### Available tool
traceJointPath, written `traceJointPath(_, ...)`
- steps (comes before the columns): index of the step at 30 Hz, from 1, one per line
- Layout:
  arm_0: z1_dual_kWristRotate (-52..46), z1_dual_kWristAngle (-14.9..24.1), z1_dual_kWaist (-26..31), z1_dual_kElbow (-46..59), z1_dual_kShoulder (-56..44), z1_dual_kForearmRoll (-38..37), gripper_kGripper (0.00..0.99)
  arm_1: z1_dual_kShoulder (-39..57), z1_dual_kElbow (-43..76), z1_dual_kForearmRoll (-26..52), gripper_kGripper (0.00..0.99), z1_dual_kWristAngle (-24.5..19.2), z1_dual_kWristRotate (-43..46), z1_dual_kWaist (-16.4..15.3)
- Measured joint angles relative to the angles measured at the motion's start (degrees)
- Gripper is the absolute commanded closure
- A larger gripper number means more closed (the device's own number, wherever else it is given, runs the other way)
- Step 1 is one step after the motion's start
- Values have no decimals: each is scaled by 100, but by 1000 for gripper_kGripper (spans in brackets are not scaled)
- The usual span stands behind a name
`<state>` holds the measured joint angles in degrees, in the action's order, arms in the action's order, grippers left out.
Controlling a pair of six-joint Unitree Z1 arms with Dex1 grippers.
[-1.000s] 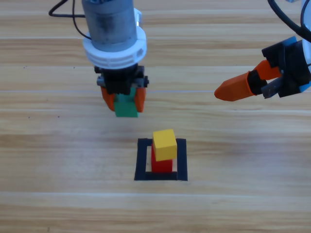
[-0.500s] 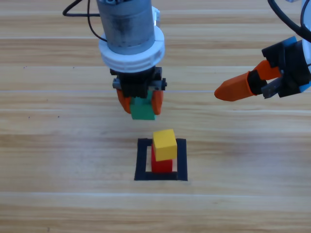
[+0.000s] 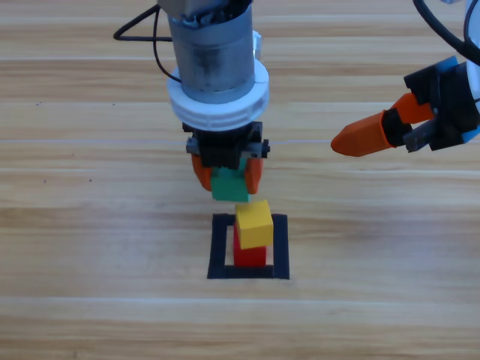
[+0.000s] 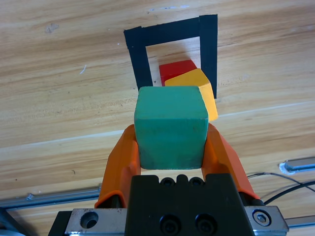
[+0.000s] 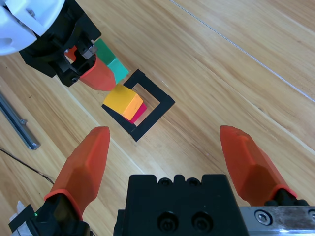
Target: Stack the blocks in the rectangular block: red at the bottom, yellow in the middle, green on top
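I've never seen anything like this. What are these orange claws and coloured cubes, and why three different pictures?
It is one moment seen by three cameras. One looks down on a wooden table from above; the other two ride on the wrists of two grey robot arms and look along their orange claws. Each claw is an end effector, the arm's grasping part. The left end effector is shut on the green cube, carried just beside a small stack: the yellow cube sits on the red cube, slightly askew, inside a black tape square. The right end effector waits at the table's right side, jaws open and empty. The green cube is meant to go on top.
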<state>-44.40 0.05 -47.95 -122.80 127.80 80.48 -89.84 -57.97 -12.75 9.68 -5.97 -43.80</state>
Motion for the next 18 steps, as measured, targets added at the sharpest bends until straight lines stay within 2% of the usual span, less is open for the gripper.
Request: traceJointPath(18, -31, 0, -124, -32, 153, 0, 907, 0, 0, -36, 7, 0, 0, 0)
